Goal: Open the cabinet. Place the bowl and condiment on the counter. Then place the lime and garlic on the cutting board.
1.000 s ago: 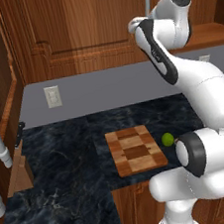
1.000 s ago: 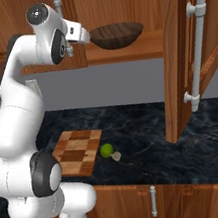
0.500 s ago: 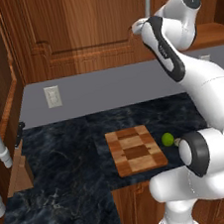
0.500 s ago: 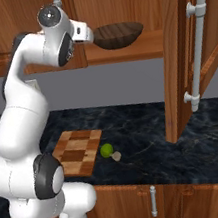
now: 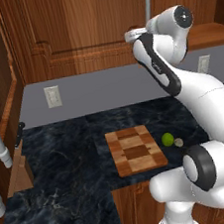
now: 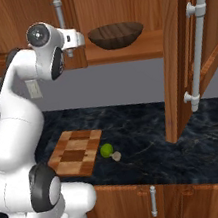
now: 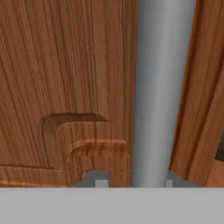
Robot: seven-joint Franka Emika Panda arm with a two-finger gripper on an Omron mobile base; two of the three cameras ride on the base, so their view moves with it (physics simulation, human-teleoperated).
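Up at the reddish-brown wooden wall cabinet (image 6: 113,8), the white arm's two-finger gripper (image 6: 69,44) is right on the long grey metal bar handle (image 7: 162,87) of the left door (image 5: 73,29), which looks closed. In the hand view the two fingertips (image 7: 98,180) sit on either side of that bar, still open with a gap beside it, so it's not yet a grip on the handle. The right door (image 6: 180,53) hangs swung wide open, its own grey bar handle (image 6: 196,52) facing out. Inside, on the shelf, sits the wide shallow dark brown bowl (image 6: 116,34). Can't make out the condiment bottle from here.

Down on the black marbled stone counter (image 6: 151,134), the checkered wooden cutting board (image 6: 77,152) lies near the front edge. The small bright green lime (image 6: 106,150) rests just off the board's right edge, on the counter, and the tiny beige garlic bulb (image 6: 117,156) sits right beside it, about touching.
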